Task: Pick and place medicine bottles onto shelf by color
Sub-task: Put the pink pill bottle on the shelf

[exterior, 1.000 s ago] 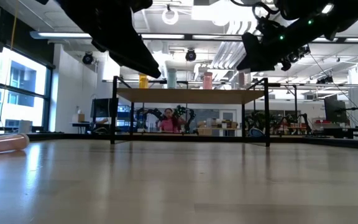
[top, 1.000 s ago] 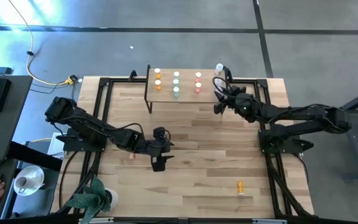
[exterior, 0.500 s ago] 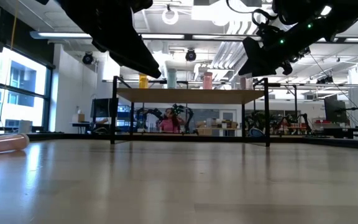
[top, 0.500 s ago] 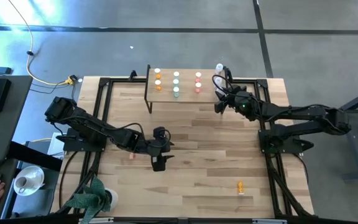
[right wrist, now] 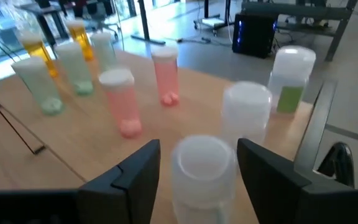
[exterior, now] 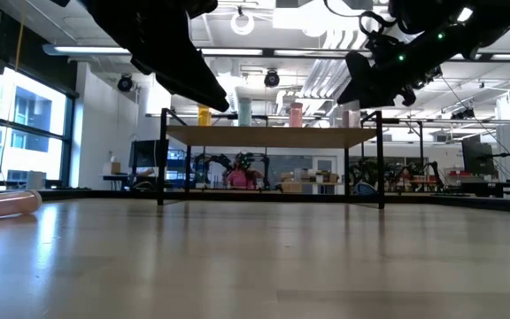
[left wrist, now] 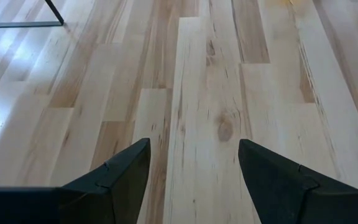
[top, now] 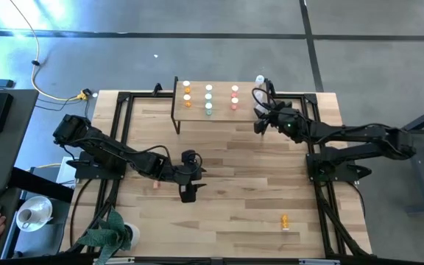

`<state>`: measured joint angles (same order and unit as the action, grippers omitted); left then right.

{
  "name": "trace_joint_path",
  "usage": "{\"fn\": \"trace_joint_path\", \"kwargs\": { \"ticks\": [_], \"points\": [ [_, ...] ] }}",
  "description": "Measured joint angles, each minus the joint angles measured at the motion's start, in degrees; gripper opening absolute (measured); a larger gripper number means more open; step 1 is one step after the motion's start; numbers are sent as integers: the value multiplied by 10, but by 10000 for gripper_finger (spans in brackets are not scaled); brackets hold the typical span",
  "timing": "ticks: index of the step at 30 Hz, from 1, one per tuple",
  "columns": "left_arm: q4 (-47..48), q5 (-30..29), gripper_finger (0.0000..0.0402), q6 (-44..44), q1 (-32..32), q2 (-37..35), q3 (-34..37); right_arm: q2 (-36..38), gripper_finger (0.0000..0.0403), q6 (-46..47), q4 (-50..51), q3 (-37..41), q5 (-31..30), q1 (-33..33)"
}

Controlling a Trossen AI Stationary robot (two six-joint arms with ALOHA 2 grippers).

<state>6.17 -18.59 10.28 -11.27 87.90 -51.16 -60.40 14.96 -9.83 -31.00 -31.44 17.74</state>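
— So where was the right gripper point(top: 259, 112) at that moment?

— Upper right of the high view, at the right end of the shelf point(top: 197, 110). Its fingers point(right wrist: 135, 177) stood apart on either side of a clear bottle point(right wrist: 202, 168), with gaps showing on both sides of it, so not clamped.

— And the other medicine bottles?

— Orange point(top: 187, 96), green point(top: 208, 101) and pink point(top: 235, 98) ones stood in three rows on the shelf top. Two more clear bottles point(right wrist: 246, 115) stood just past the one between the fingers. One orange bottle point(top: 285, 220) lay on the table point(top: 234, 162) at the lower right of the high view, and a pink one point(exterior: 5, 204) lay at the far left of the low view.

— What about the left gripper point(top: 188, 193)?

— Centre of the high view, over bare wood, fingers point(left wrist: 120, 180) spread wide with nothing between them.
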Motion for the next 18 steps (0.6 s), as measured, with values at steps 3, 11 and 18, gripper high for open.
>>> {"fn": "trace_joint_path", "kwargs": {
  "ticks": [3, 11, 18],
  "points": [
    [2, 0, 233, 0, 0, -2, 0, 9, 205, -6, -7, 0, 3, 0],
    [62, 0, 233, 56, -2, -56, -1, 77, 206, -11, -1, 0, 50, -29],
    [146, -32, 233, 159, -39, -94, -1, 102, 206, -11, 21, 0, 98, -118]
  ]
}}
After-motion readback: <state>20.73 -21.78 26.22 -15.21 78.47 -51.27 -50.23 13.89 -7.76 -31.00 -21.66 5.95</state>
